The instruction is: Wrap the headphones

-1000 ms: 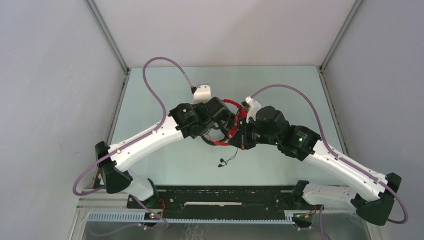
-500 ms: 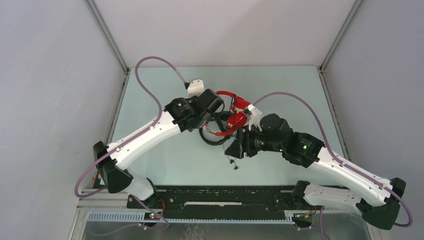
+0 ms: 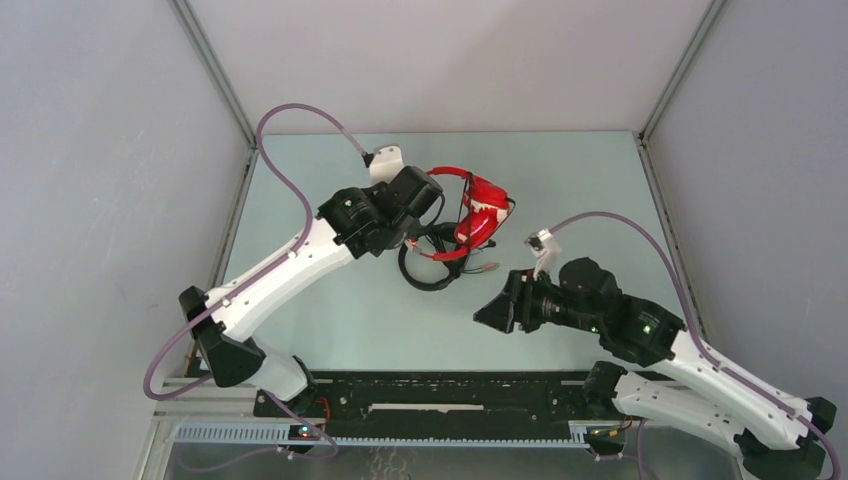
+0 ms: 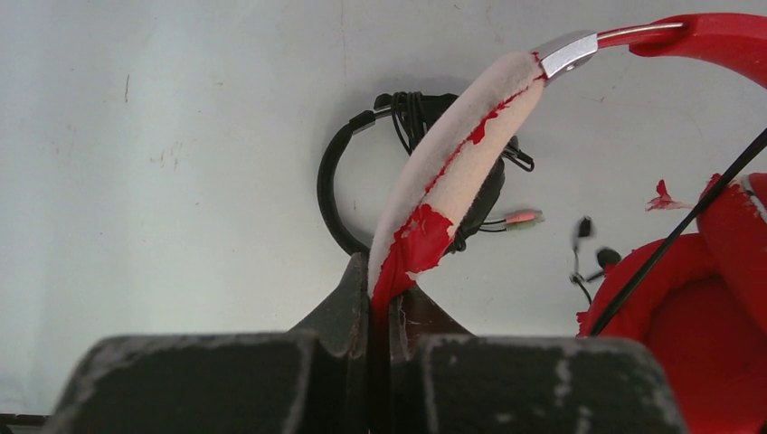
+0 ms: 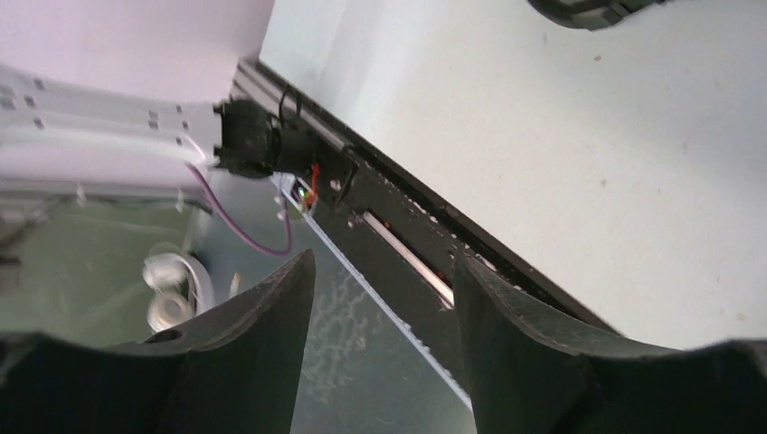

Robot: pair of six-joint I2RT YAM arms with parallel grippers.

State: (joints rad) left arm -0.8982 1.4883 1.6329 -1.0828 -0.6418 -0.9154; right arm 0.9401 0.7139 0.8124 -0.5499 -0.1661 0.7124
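The table point(image 3: 330, 330) is pale green and scuffed. My left gripper point(image 4: 380, 287) is clamped tight on the red headphones point(image 3: 482, 212), pinching the worn white padding of the headband point(image 4: 461, 158) near one end. The band arches up and away from my fingers. Two red earcups show at the right of the left wrist view. The headphones are near the table's middle, toward the far side. My right gripper point(image 5: 384, 298) is well apart from them, nearer the base rail point(image 5: 398, 226), jaws spread with nothing between them. Black headphones point(image 4: 330, 185) lie on the table beneath the red band. A thin dark cable point(image 4: 687, 226) crosses in front of the earcups. A pink plug point(image 4: 523, 217) lies just beside the black set.
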